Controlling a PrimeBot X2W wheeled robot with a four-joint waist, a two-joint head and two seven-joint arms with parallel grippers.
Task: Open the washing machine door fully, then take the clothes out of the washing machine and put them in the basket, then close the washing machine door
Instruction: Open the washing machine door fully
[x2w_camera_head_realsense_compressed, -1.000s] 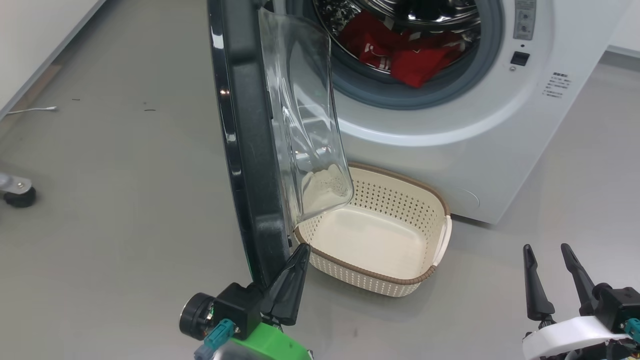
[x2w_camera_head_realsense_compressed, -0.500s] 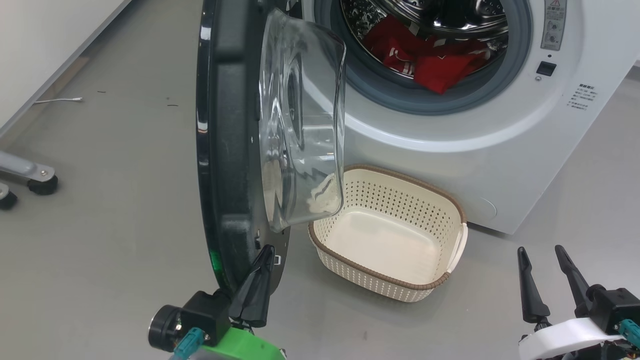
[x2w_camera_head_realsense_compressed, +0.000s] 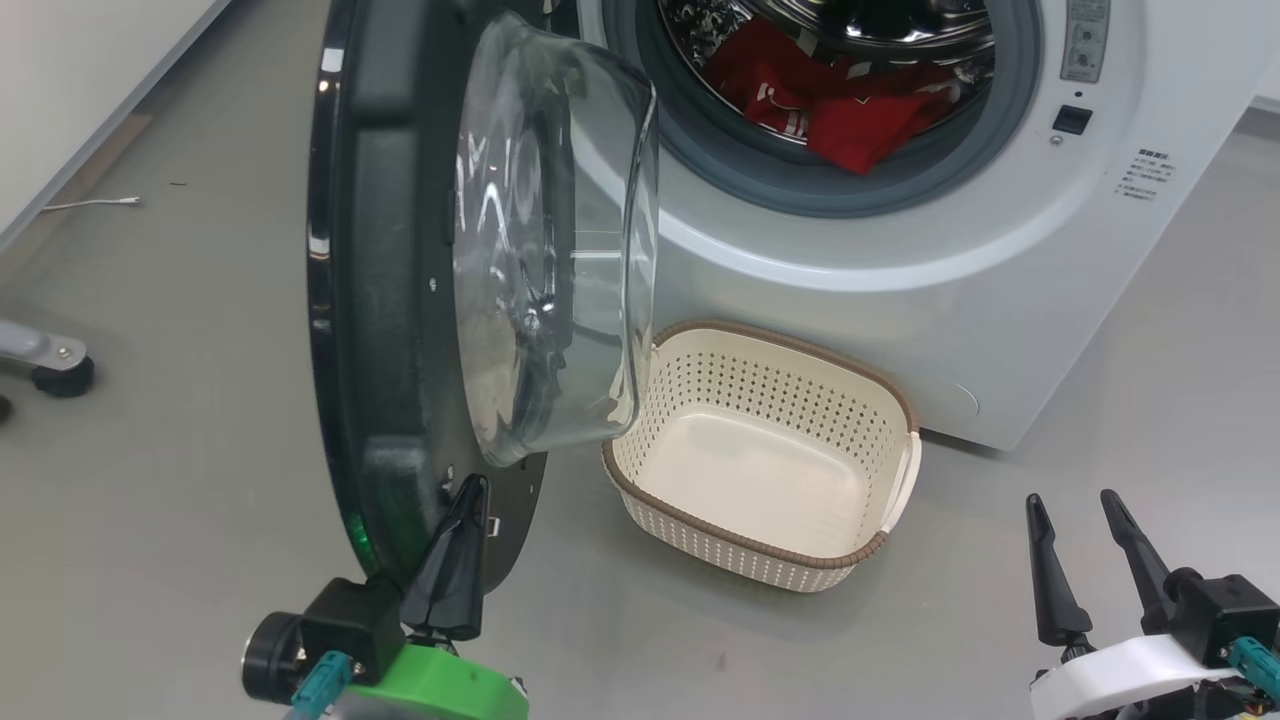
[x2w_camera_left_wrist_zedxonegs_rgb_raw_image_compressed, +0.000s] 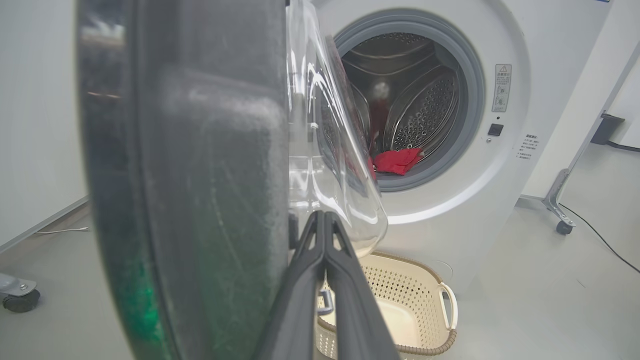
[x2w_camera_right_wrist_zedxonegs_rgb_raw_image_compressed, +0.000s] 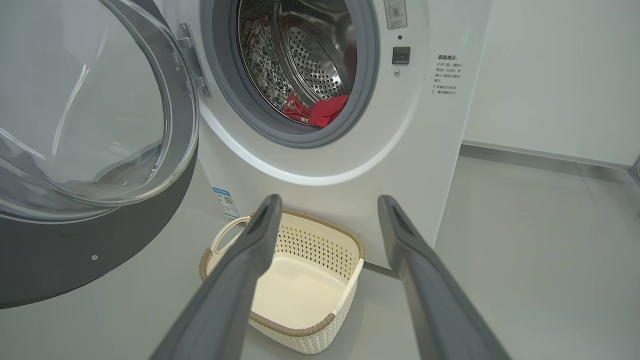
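My left gripper (x2w_camera_head_realsense_compressed: 470, 490): closed, the two fingers pressed together with nothing between them. The tips are at the lower inner edge of the washing machine door (x2w_camera_head_realsense_compressed: 390, 300); whether they touch it, I cannot tell.
My right gripper (x2w_camera_head_realsense_compressed: 1070, 500): wide open, holding nothing, above the grey floor (x2w_camera_head_realsense_compressed: 200, 450) at my right, well apart from the basket (x2w_camera_head_realsense_compressed: 745, 572).
Washing machine door: swung out to my left, with the glass bowl (x2w_camera_head_realsense_compressed: 550, 250) turned toward the washing machine (x2w_camera_head_realsense_compressed: 850, 300).
Washing machine: the round opening is uncovered, with the grey gasket (x2w_camera_head_realsense_compressed: 760, 185) around it.
Clothes (x2w_camera_head_realsense_compressed: 830, 110): red, lying low in the steel drum (x2w_camera_head_realsense_compressed: 880, 30), behind the gasket.
Basket: on the floor just before the machine, below the opening; its cream bottom is bare.
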